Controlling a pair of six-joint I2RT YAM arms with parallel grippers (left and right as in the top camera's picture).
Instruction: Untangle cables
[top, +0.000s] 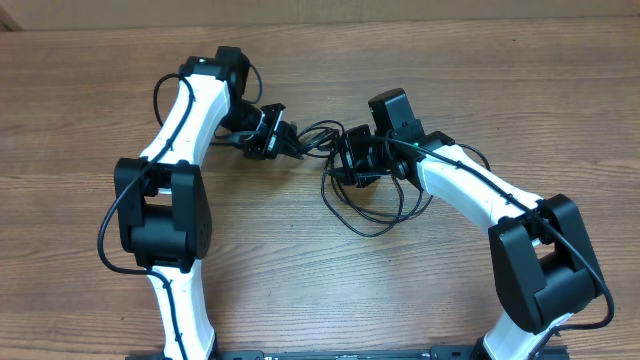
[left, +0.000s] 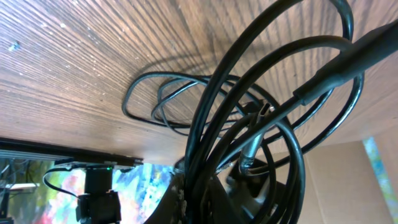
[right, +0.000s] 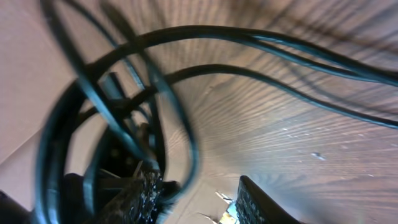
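The cables (top: 372, 216) are thin black cords tangled in the middle of the wooden table, with loose loops spreading toward the front. My left gripper (top: 282, 140) is at the tangle's left end and is shut on a bunch of strands; in the left wrist view the cables (left: 202, 124) run straight into the jaws (left: 205, 202), and a silver-tipped plug (left: 251, 149) hangs among them. My right gripper (top: 346, 160) is at the tangle's right side. In the right wrist view its fingers (right: 196, 202) are apart, with cable loops (right: 249, 71) draped over the left finger.
The wooden table (top: 320, 290) fills the view. Both arms curve in from the front edge, with their own thicker black wires (top: 108, 235) alongside. A cardboard wall (top: 400, 10) runs along the back edge.
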